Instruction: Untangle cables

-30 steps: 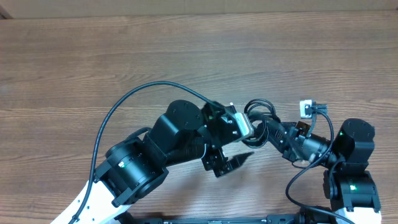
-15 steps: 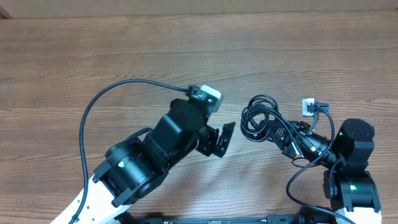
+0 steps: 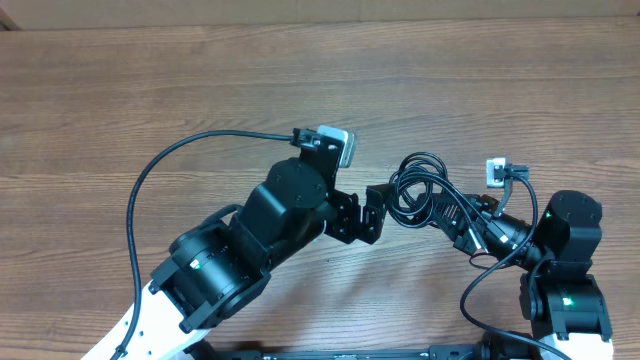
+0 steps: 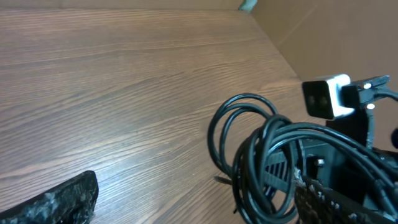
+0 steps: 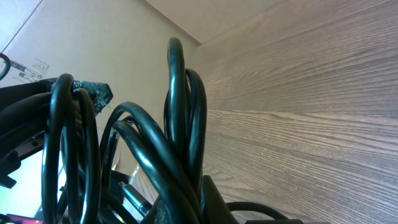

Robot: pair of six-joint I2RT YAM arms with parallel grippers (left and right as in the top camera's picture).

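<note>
Cables [image 3: 418,187]: one coiled bundle, pinched at tip of R gripper [image 3: 450,212], jaws clamped on it, loops fanning out beyond. L gripper [image 3: 372,212] just across coil from R gripper, jaws apart, nearest loop right at the gap. Overhead gives layout only. L wrist cam shows separate loops standing up [image 4: 249,143]. R wrist cam all close strands [image 5: 183,124], grip point hidden.

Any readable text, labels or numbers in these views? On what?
Black print on the cardboard, right wrist view: too small to read.
No text visible on the cables or the table.
</note>
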